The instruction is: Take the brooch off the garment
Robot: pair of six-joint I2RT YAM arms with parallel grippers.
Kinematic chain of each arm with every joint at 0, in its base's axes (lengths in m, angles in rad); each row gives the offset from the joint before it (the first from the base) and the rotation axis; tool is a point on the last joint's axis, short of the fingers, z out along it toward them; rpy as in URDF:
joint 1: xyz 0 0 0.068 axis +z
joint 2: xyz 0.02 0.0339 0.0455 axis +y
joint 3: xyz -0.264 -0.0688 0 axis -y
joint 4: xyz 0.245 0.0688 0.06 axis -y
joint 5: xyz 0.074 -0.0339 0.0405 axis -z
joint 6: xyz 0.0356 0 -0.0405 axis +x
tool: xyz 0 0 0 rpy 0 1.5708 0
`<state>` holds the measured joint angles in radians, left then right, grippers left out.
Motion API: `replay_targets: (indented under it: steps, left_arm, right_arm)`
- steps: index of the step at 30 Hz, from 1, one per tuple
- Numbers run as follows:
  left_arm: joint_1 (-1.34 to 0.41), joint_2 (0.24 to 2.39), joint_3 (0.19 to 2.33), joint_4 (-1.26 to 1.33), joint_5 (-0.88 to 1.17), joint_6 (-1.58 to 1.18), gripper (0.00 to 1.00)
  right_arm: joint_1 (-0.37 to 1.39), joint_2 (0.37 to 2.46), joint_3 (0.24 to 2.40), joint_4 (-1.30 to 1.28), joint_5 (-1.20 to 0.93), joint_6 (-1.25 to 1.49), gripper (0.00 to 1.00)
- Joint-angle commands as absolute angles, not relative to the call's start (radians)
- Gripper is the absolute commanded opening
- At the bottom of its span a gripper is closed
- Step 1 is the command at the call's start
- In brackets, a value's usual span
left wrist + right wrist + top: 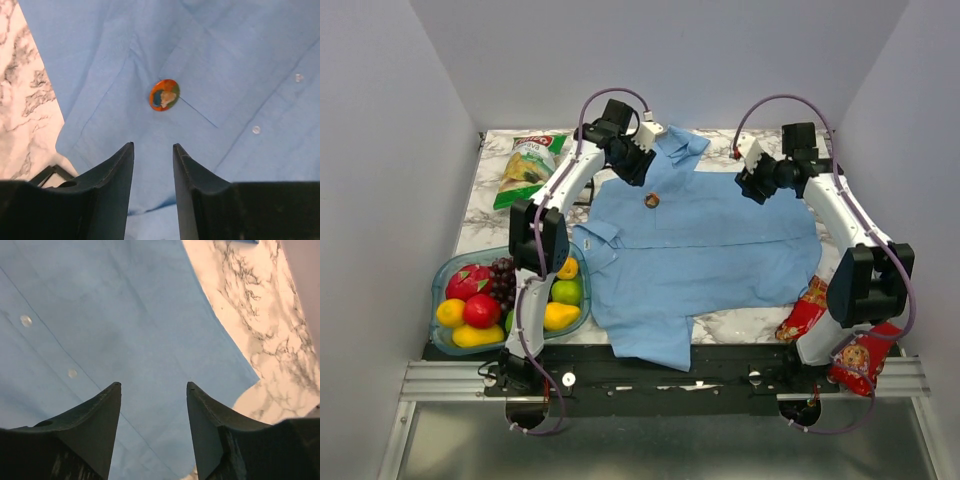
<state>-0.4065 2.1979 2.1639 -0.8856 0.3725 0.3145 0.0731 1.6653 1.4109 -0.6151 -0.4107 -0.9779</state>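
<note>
You've got one shirt point(700, 250) spread over the middle of the table point(480, 225), and one brooch point(164, 95) sitting on its chest, toward the far edge. Two grippers: your left gripper point(152, 146) and right gripper point(154, 384) both hover with jaws apart, gripping nothing.

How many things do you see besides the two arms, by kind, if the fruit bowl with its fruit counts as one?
Shirt: 1
Brooch: 1
Fruit bowl: 1
Snack packets: 3 (green packet, red packet, cookie packet)
Black-framed object: 1
Total: 7
</note>
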Motion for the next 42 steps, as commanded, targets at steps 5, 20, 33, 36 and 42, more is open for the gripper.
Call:
replay_targets:
  steps: [5, 20, 33, 36, 42]
  left_arm:
    - [-0.382, 2.339, 2.197, -0.873, 0.452, 0.314, 0.55]
    - [-0.379, 2.460, 2.244, -0.758, 0.563, 0.199, 0.49]
    - [-0.379, 2.499, 2.258, -0.765, 0.595, 0.207, 0.37]
    - [-0.382, 2.500, 2.250, -0.767, 0.612, 0.209, 0.30]
    - [-0.391, 2.507, 2.250, -0.765, 0.615, 0.213, 0.26]
  right_arm:
    - [0.072, 1.666, 1.456, -0.601, -0.514, -0.634, 0.66]
    - [0.072, 1.793, 1.528, -0.666, -0.505, -0.624, 0.66]
    - [0.074, 1.805, 1.519, -0.698, -0.529, -0.612, 0.66]
    - [0.074, 1.815, 1.528, -0.698, -0.529, -0.612, 0.66]
    - [0.072, 1.838, 1.542, -0.698, -0.537, -0.600, 0.66]
